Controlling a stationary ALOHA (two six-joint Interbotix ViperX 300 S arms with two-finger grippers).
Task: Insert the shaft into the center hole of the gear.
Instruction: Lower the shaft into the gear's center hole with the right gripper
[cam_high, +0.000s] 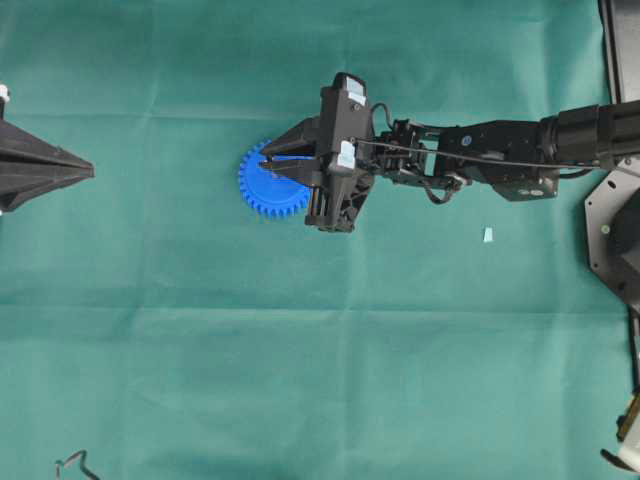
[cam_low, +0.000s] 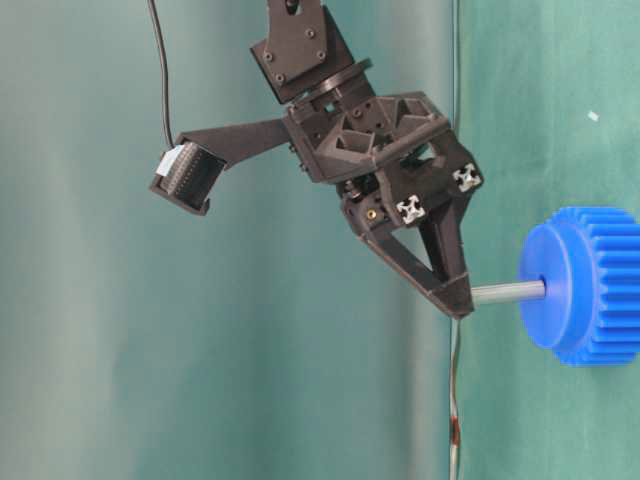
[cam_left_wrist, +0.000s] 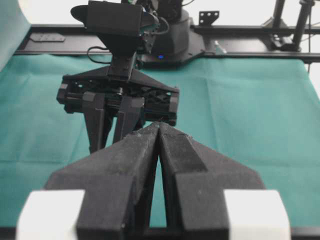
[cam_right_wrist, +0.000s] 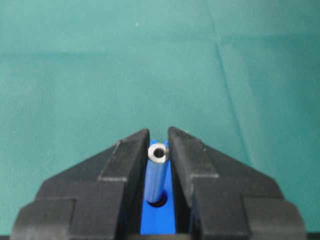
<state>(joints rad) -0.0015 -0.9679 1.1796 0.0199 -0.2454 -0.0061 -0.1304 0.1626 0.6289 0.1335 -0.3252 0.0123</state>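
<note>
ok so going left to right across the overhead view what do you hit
left gripper → gear → right gripper, reaching over the gear from the right → pale scrap on the cloth

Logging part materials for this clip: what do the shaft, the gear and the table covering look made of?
The shaft: metal, by its silver-grey sheen and bright hollow end in the right wrist view.
The gear: probably moulded plastic, a uniform bright blue with a smooth, slightly glossy face and crisp teeth.
The table covering: green fabric, matte, with visible fold creases.
</note>
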